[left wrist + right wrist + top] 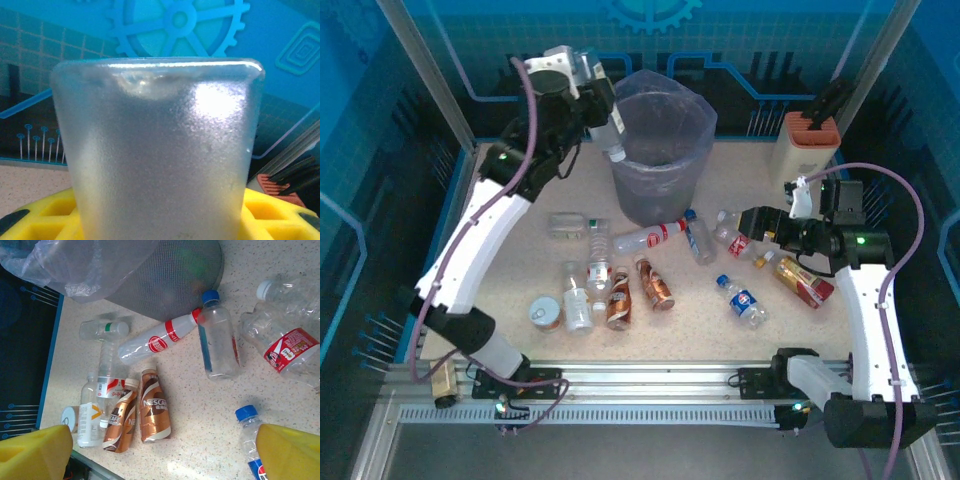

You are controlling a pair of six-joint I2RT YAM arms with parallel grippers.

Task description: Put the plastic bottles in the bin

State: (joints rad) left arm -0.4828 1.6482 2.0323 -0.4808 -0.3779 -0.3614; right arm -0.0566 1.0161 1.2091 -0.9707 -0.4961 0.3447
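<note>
The left jaws were clamped on a clear bottle (611,137), raised and tilted just beside the far-left rim of the bin (665,175), with its cap end lowest; the left wrist view looked straight at its frosted base (157,150). The right jaws stood wide apart, well above the right-hand group of bottles on the table (695,305), near a crumpled one with a red label (287,347). The rest lay on their sides just near of the bin: a long red-labelled bottle (155,342), two copper-brown ones (154,407) and a blue-capped one (745,302). All looked empty, so probably light, thin-walled and easily dented (the round ones likely to roll if nudged). The safest hold seemed to be across the middle of the body, over the label, not on the slick tapering neck.
</note>
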